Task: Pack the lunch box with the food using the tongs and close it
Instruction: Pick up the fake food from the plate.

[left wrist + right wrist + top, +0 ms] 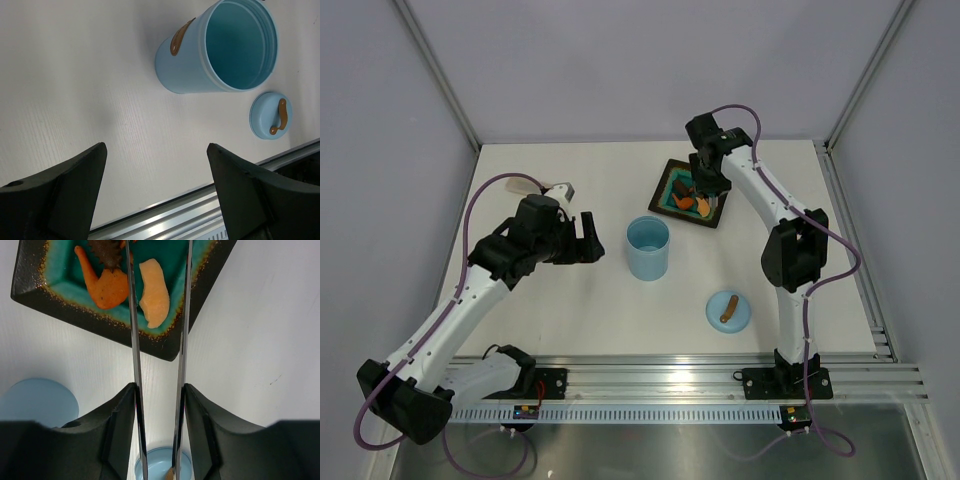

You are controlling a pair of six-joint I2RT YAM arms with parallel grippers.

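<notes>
While the right gripper (159,386) clamps the tongs (133,315), their arms reach ahead over the square teal plate (30,290), a pale orange food piece (154,292) between them. Jaws apart, the left gripper (156,146) holds nothing; the lunch box (190,65) stands ahead, its lid (265,117) off, further right.

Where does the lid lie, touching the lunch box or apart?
Apart. The left wrist view shows bare table between the lid and the lunch box.

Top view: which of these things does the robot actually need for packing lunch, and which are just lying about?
Needed: lunch box, its lid, tongs, food on the plate.
Lying about: small pale bits at the back left, too small to identify.
</notes>
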